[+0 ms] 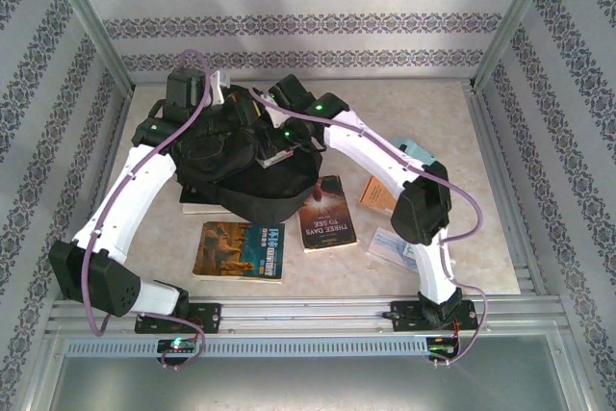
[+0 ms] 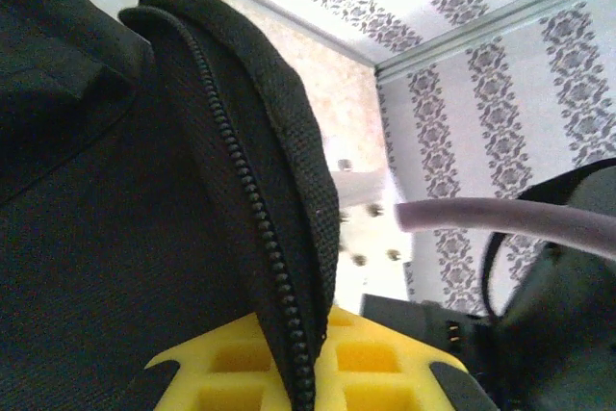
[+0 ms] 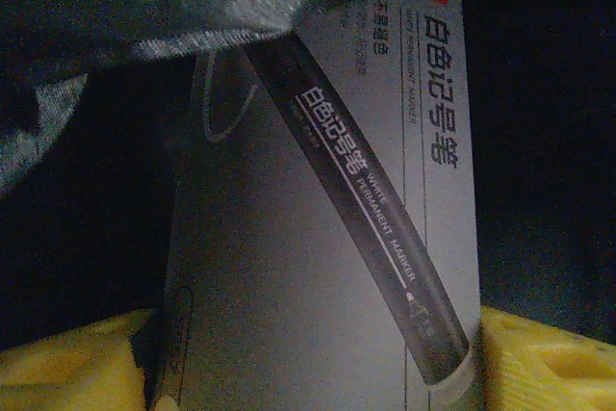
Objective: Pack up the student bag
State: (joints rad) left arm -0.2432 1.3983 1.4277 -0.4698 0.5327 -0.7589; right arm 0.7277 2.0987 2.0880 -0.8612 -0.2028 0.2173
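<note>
The large black soft fabric student bag lies on the pale speckled table, left of centre and toward the far side. Both arms reach into it from either side. In the top view its long axis seems to slant from far left to near right, with the opened mouth raised on the far side, though which end is the rounded top cannot be told. The left gripper has its yellow fingers pinched tight on the bag's zip edge, a fold of black weave whose zip teeth run up and away from the pads. The right gripper sits in the dark inside of the bag. Its yellow pads stand wide against both long edges of a flat grey-white cardboard marker box, which is printed with a dark pen and points lengthwise away from the fingers. A dark red paperback book touches the bag's near right edge. A blue and gold paperback book lies just nearer, and a small orange booklet lies beside the right arm.
</note>
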